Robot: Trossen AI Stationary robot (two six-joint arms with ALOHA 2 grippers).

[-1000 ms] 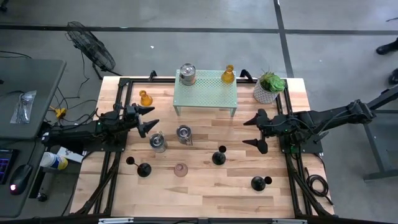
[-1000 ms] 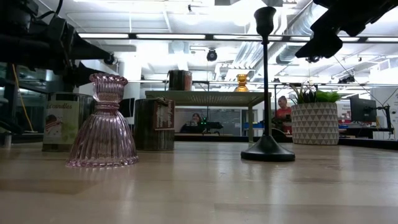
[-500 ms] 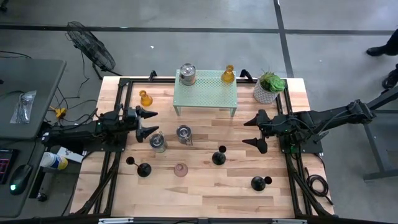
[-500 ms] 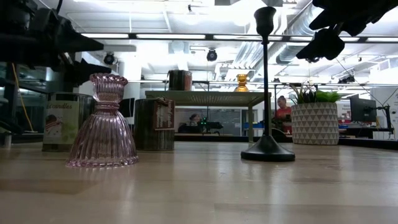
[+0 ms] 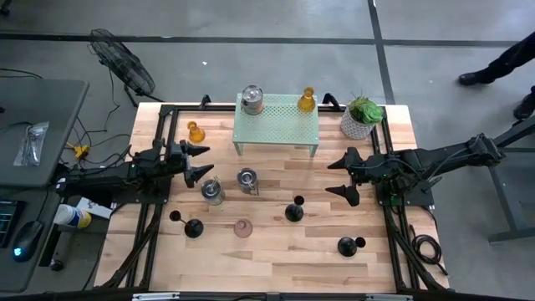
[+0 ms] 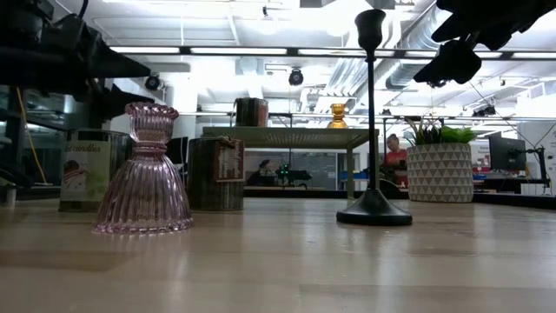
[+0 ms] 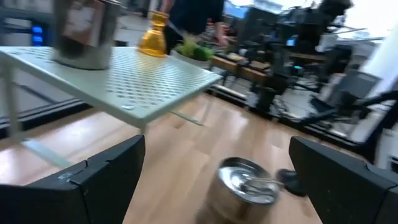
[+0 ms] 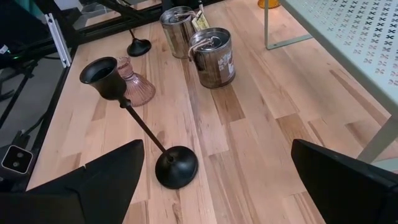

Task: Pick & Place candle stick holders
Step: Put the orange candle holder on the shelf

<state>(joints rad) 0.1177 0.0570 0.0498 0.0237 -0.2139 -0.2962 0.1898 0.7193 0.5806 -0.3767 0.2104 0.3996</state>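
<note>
My left gripper (image 5: pixel 203 160) hangs open and empty over the table's left part, just left of and above a silver cup (image 5: pixel 212 191), which shows between its fingers in the left wrist view (image 7: pixel 245 183). My right gripper (image 5: pixel 334 178) is open and empty at the right, facing a black stick (image 8: pixel 143 134) that stands on its round base (image 8: pixel 176 167). A second silver cup (image 5: pixel 247 180), a pink glass holder (image 5: pixel 243 227), an amber holder (image 5: pixel 196 132) and two more black sticks (image 5: pixel 192 227) (image 5: pixel 347 245) stand on the table. A silver cup (image 5: pixel 252 99) and an amber holder (image 5: pixel 307 99) stand on the rack.
The pale green perforated rack (image 5: pixel 276 124) stands on thin legs at the far middle. A green plant in a white pot (image 5: pixel 362 115) is at the far right. Black frame rails (image 5: pixel 159 201) run along both sides of the table. Bare wood lies along the near edge.
My left gripper has shifted slightly above the left silver cup and stays open. Nothing on the table has moved.
</note>
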